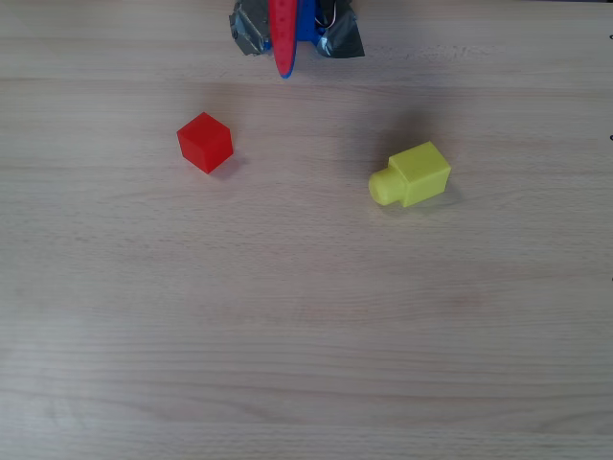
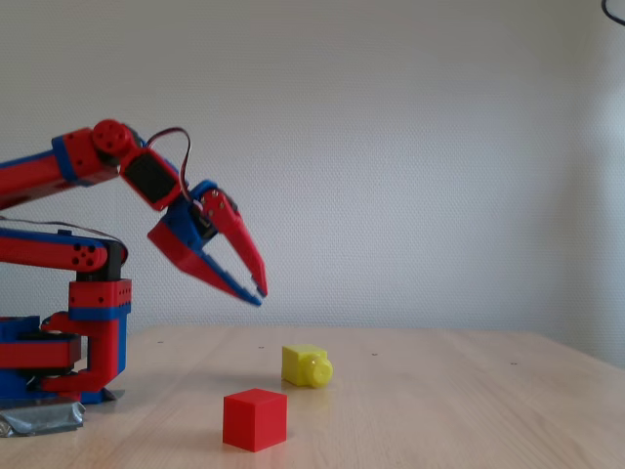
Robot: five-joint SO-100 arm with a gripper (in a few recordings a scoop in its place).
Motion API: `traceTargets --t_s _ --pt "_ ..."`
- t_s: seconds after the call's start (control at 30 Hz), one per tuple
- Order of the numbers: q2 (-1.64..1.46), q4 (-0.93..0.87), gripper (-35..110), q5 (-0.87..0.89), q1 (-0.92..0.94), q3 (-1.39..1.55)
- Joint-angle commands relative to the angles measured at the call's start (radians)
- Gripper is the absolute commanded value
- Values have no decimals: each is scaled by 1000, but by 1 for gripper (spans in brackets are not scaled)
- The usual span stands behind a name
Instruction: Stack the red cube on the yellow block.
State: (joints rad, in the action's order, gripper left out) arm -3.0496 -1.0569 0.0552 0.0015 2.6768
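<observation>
red cube: small smooth solid red plastic cube [image 1: 205, 142], sits flat on the pale wood-grain worktop [image 1: 306, 335], at about 10 o'clock from picture centre in the overhead view. Turned roughly corner-on to the arm, so my read is the wrist may need a twist to catch flat faces.
yellow block: small bright yellow plastic block [image 1: 413, 175] with a short round stud, at about 2 o'clock from centre in the overhead view. It lies on its side, stud pointing toward 8 o'clock along the worktop. That leaves a flat face up, which looks like a usable landing face for the cube.
spacing: cube and block well apart, nothing between them; block is at 3 o'clock from the cube. In the fixed view the cube [image 2: 255, 419] is nearer the camera, the block [image 2: 306, 365] behind it.
tool: red and blue two-finger tool [image 2: 260, 289], fingers angled down toward 4 o'clock in the fixed view, high above the worktop. Tips nearly meet, only a narrow gap at the points. Holds nothing, touches nothing.
arm: base at 12 o'clock edge in the overhead view, taped to the worktop with grey tape [image 1: 251, 36]; tool [image 1: 284, 57] pokes in just below it.
status: looks like start pose, cube not yet picked. Next likely needs the fingers spread, then descent onto the cube.
</observation>
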Motion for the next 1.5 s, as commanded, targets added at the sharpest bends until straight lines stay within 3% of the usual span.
traceTargets --t_s 0.0,0.2,0.7,1.2,1.47 --pt "46 31 0 23 40 -112" --pt "204 57 0 77 183 -221" --pt "495 150 2 20 430 -273" --pt "565 -176 3 64 324 -525" --pt "719 -225 5 51 380 -531"
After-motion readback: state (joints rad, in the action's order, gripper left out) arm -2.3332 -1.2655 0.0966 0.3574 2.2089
